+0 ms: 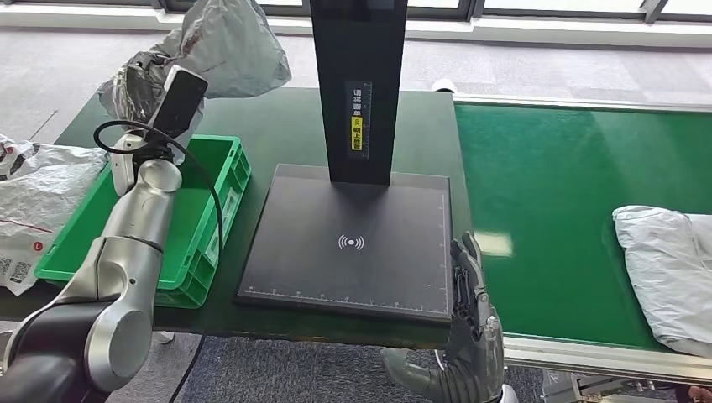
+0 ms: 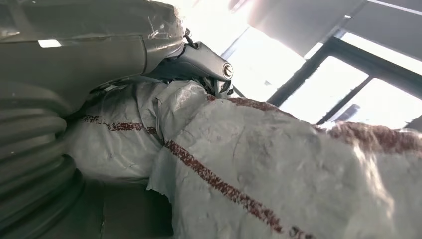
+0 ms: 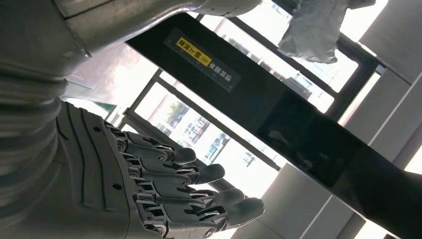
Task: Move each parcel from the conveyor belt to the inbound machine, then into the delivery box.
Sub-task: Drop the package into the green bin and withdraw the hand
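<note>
I've got the left robot hand [image 1: 155, 84] clamped on a grey parcel [image 1: 231, 42], raised above the green delivery box [image 1: 220, 180], so the scanner plate [image 1: 353, 243] step looks done. Right robot hand [image 1: 470, 311] idles with fingers apart, empty. 1 more parcel [image 1: 667, 269] waits on the conveyor belt [image 1: 554, 185].

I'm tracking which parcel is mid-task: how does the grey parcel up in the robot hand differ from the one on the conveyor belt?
The held parcel is raised above the green crate, gripped by the left robot hand; the belt parcel lies flat on the conveyor belt, untouched. The held parcel looks bunched and crumpled; the belt parcel is spread out, cut off by the picture's edge. Both are grey plastic mailing bags.
</note>
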